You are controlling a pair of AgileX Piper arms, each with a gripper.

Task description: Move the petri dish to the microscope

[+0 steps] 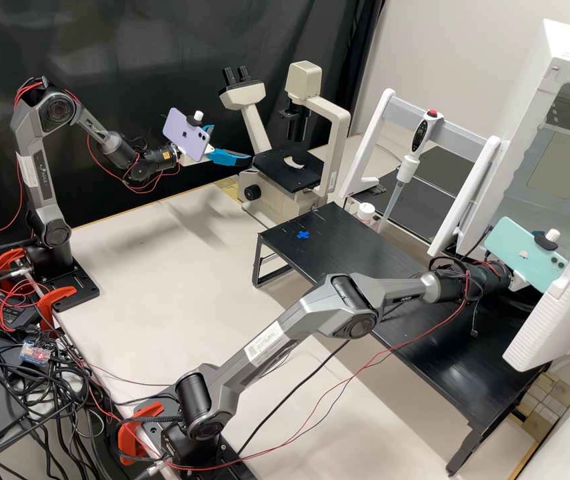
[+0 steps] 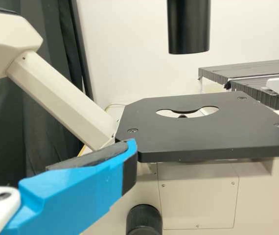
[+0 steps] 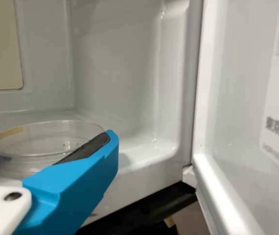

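Dish point(image 3: 34, 151), round, clear, thin-walled

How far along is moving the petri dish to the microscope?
Done: the white cabinet's door stands open. In hand: the right end effector reaches to grip the petri dish at the opening. Remaining: carrying it to the microscope stage, beside which the left end effector hovers.
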